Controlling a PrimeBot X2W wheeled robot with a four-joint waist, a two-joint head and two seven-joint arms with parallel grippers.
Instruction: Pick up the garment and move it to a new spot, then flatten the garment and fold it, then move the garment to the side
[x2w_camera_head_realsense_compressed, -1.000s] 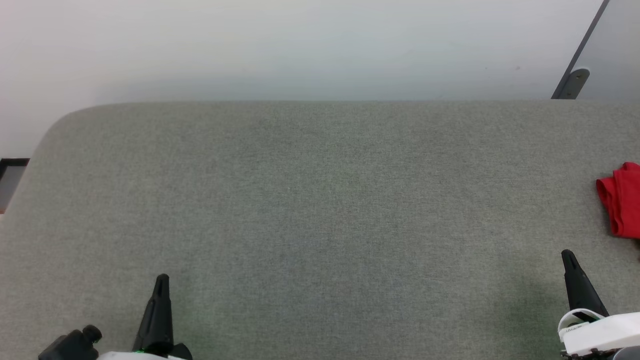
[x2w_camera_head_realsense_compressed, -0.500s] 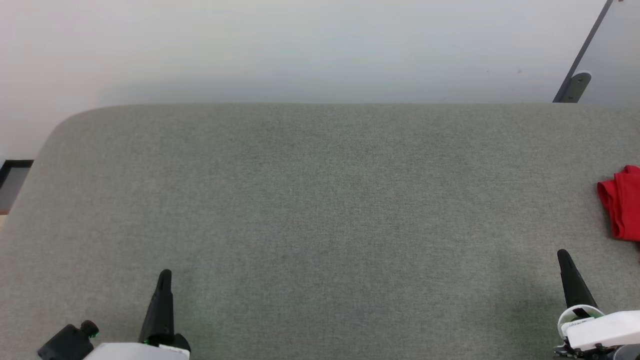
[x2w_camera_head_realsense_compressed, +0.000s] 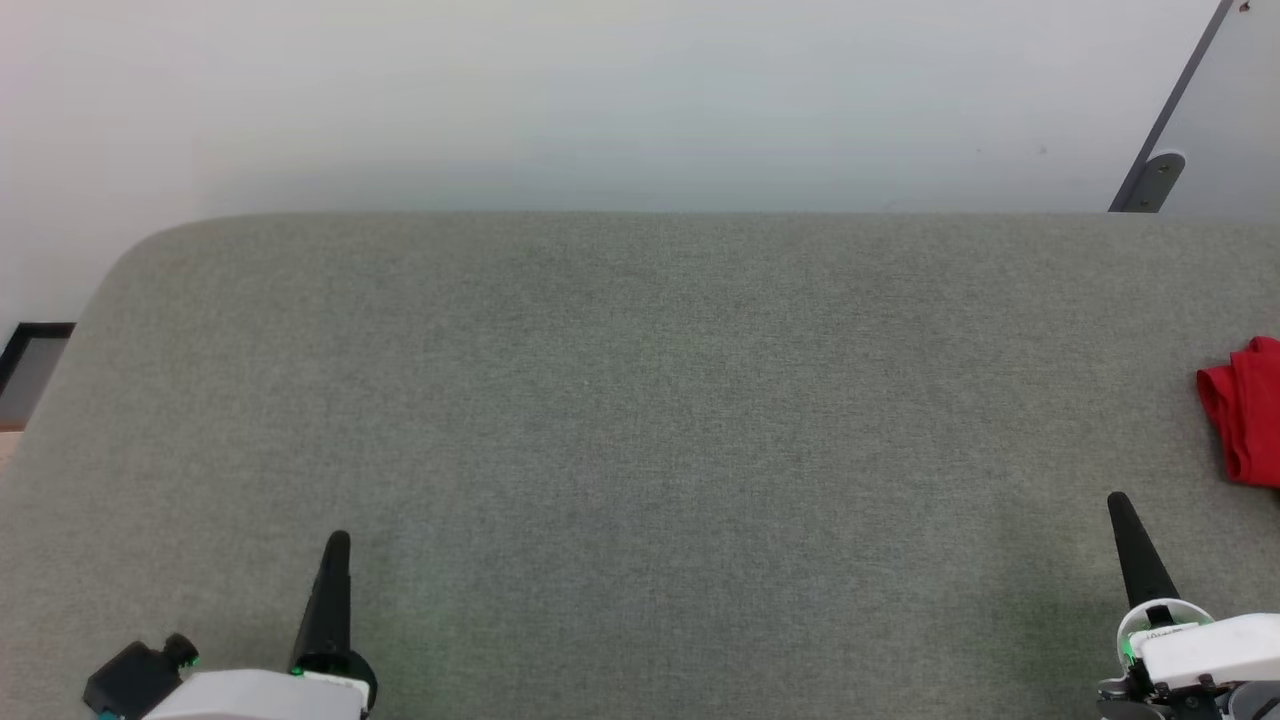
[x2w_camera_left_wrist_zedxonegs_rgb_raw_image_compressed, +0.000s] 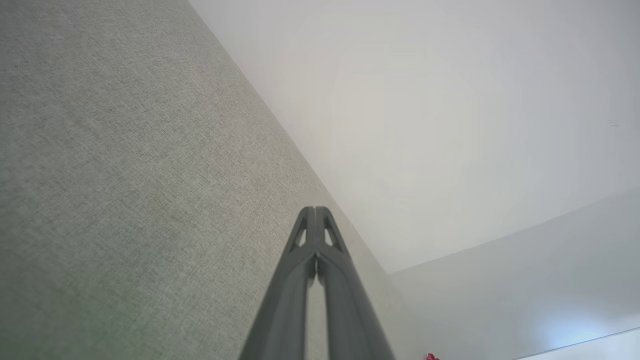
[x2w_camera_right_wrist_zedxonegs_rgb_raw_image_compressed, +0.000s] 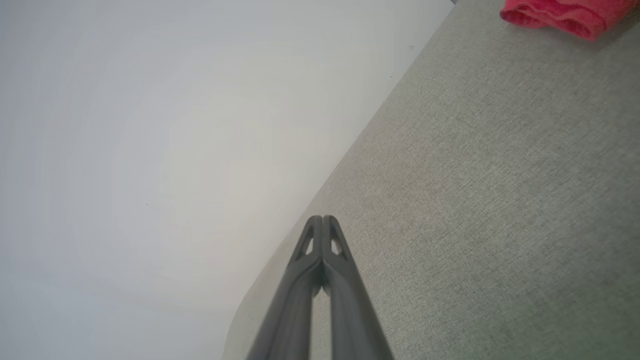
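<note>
Left gripper and right gripper edged inward (view shifted too), both closed, empty; garment lies apart.

Matt grey-green cloth with a fine, slightly rough weave covers the table; the red shirt is soft, dull fabric. The left gripper and right gripper are smooth, dark, matt plastic; the wall is smooth and matt.
</note>
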